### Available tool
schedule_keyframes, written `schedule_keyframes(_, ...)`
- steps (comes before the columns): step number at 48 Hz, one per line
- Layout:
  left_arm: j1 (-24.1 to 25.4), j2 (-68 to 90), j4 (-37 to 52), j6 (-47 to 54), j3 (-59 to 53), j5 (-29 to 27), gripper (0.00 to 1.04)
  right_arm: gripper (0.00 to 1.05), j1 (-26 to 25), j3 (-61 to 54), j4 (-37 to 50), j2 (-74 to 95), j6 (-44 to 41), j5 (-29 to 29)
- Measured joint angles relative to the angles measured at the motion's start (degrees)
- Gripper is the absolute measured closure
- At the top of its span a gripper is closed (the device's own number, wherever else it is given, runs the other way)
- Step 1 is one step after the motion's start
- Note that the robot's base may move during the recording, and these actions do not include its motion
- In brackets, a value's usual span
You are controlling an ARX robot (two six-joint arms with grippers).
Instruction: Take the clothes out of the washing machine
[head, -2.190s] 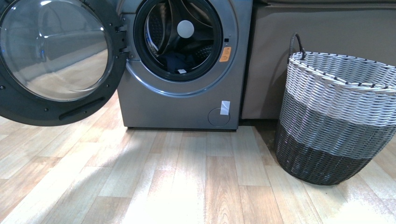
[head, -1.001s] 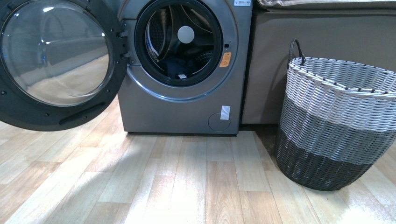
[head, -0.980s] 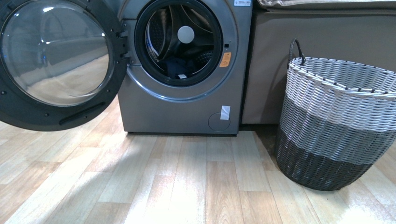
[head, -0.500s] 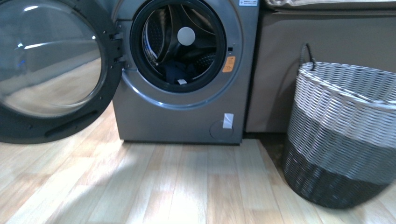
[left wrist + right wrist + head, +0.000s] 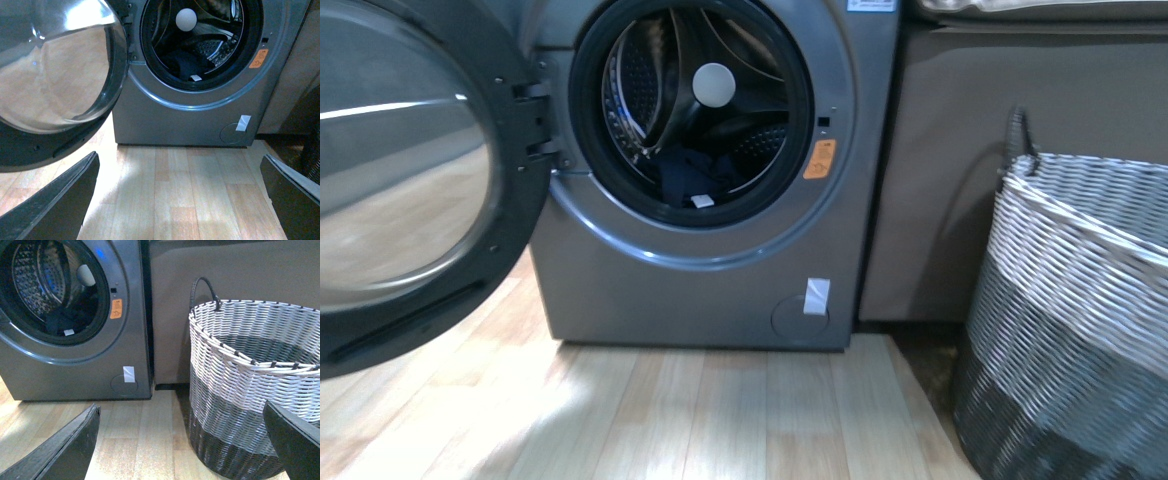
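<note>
Through the body camera I saw the washing machine [image 5: 700, 290] straight ahead on the wooden floor [image 5: 720, 420], with its glass door [image 5: 410, 180] swung wide to the left and the round porthole clear. The clothes [image 5: 692, 175] lay as a dark navy heap at the bottom of the perforated drum [image 5: 630, 80], just behind the black rim, and a small white tag [image 5: 702, 201] showed at the heap's front edge. An orange sticker [image 5: 819, 159] sat on the grey ring right of the opening. The woven basket [image 5: 1080, 330] stood to the right of the machine, apart from it, in front of a brown panel [image 5: 940, 180]. Neither arm appeared in that view. On the left wrist camera the left gripper [image 5: 175, 200] was spread wide and held nothing, its dark fingers [image 5: 60, 200] far apart, facing the porthole from well back. The right gripper [image 5: 177, 445] was equally wide and held nothing, its fingers [image 5: 295, 440] framing the machine's corner and the basket.
</note>
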Motion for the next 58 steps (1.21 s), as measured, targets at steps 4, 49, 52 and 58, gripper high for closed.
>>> schedule_keyframes(4, 0.0, -0.1, 0.0, 0.0, 0.0, 0.1, 0.07, 0.07, 0.0, 0.0, 0.0, 0.0, 0.0, 0.0)
schedule_keyframes(49, 0.0, -0.1, 0.0, 0.0, 0.0, 0.1, 0.07, 0.07, 0.0, 0.0, 0.0, 0.0, 0.0, 0.0)
schedule_keyframes(52, 0.0, -0.1, 0.0, 0.0, 0.0, 0.1, 0.07, 0.07, 0.0, 0.0, 0.0, 0.0, 0.0, 0.0)
schedule_keyframes(58, 0.0, 0.0, 0.0, 0.0, 0.0, 0.1, 0.07, 0.07, 0.0, 0.0, 0.0, 0.0, 0.0, 0.0)
